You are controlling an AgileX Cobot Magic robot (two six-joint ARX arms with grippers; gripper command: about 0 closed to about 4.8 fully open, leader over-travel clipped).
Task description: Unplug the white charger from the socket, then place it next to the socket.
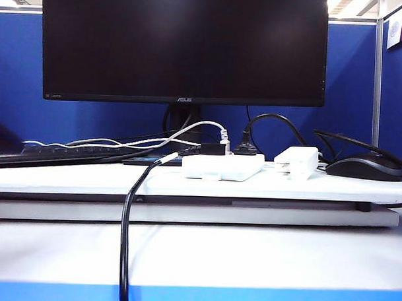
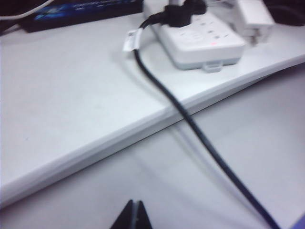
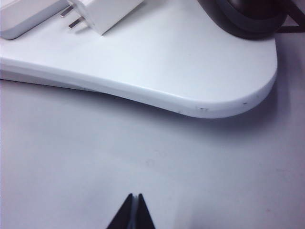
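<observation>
White runs across most of what I see: one raised board under one black monitor, and on the board one socket, one white charger and one black mouse. The white charger lies on its side just beside the socket, unplugged, its two prongs bare and pointing toward the board's front edge. One black cable trails off the socket over the board's edge. My left gripper is pressed closed, holding nothing, hanging above the lower tabletop. My right gripper is likewise closed and empty, well short of the board's rounded corner.
</observation>
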